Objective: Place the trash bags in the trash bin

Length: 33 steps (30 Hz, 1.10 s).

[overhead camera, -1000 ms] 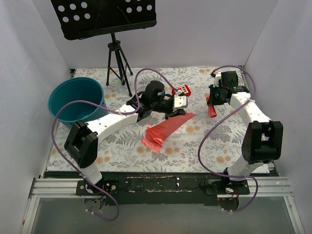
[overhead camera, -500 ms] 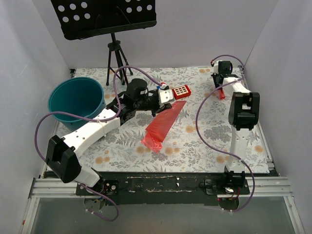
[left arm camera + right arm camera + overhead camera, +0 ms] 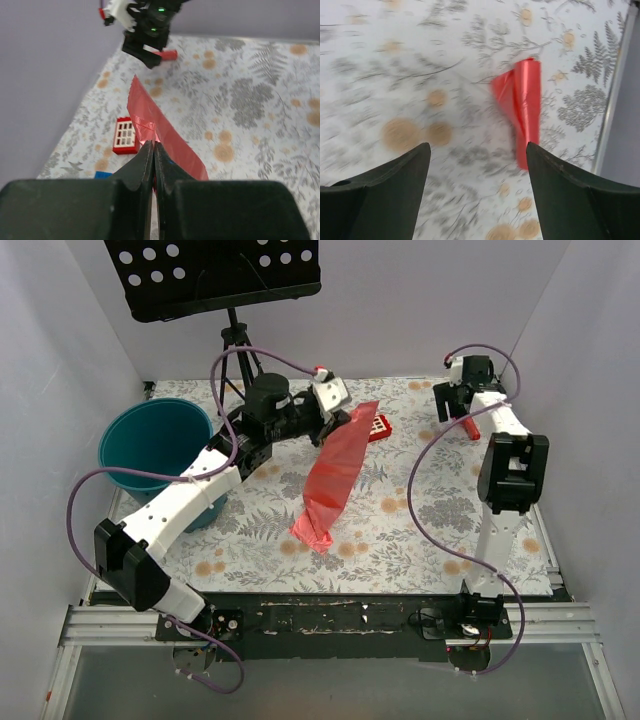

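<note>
The left gripper (image 3: 153, 150) is clenched on one top corner of the trash bag (image 3: 335, 475), pinching a thin fold of film between both fingers. The bag hangs as a long slanted strip; its lower end rests bunched on the table (image 3: 420, 540), well apart from the trash bin (image 3: 140, 435) at the left. Treat the bag as very light, soft and floppy. It has no stiffness, so it follows the gripper and trails, sways and drags. The film is smooth and probably slippery, and a pinch on a single layer may slide out or stretch. The gathered corner held now is a sound hold. The trailing end is likely to catch on the bin rim unless it is raised over it first. The right gripper (image 3: 477, 147) stands wide apart and holds nothing, above a small red roll (image 3: 526, 95) lying on the table.
</note>
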Each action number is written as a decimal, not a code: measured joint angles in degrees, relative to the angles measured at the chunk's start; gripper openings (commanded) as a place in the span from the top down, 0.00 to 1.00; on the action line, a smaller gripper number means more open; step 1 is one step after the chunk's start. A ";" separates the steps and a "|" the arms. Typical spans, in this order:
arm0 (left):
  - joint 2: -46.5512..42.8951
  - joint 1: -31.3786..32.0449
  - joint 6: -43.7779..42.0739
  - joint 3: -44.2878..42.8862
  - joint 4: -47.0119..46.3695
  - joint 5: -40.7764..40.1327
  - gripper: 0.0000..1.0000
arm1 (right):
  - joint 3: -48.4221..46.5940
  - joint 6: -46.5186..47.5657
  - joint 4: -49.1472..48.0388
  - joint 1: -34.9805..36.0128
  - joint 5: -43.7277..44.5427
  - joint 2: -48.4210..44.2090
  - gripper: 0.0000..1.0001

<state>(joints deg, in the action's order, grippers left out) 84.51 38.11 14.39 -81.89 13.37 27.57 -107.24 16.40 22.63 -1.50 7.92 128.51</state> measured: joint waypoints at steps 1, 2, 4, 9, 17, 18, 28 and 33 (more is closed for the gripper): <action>0.35 -0.28 1.42 -1.33 -1.55 -0.68 1.00 | 1.81 -0.83 0.76 0.00 -2.36 -3.02 0.19; 0.61 -0.50 2.84 -2.23 -2.97 -1.68 1.00 | 4.24 -1.64 1.27 0.02 -5.53 -6.84 0.22; 1.11 -0.87 6.12 -3.61 -6.75 -4.63 1.00 | 10.64 -2.82 1.31 0.07 -13.81 -16.90 0.22; 2.56 -1.90 11.04 -6.51 -12.96 -8.92 1.00 | 35.43 -3.19 -8.83 3.34 -34.86 -49.44 0.17; 4.04 -2.40 13.94 -15.21 -15.23 -9.03 1.00 | 44.35 -0.17 -17.14 25.90 -42.40 -57.40 0.17; 4.20 -2.40 14.16 -16.63 -15.34 -8.90 1.00 | 44.89 -0.24 -17.40 26.08 -41.97 -56.00 0.17; 7.30 -2.40 14.93 -29.51 -15.93 -7.58 1.00 | 44.22 -2.93 -25.38 26.43 -42.88 -45.03 0.37; 8.39 -2.40 12.76 -30.67 -17.31 -8.04 1.00 | 41.11 -4.22 -28.30 27.52 -45.70 -42.91 0.91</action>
<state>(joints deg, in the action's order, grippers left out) 92.90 35.70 27.16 -112.55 -3.95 19.53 -66.13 12.19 -5.67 26.02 -37.78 85.60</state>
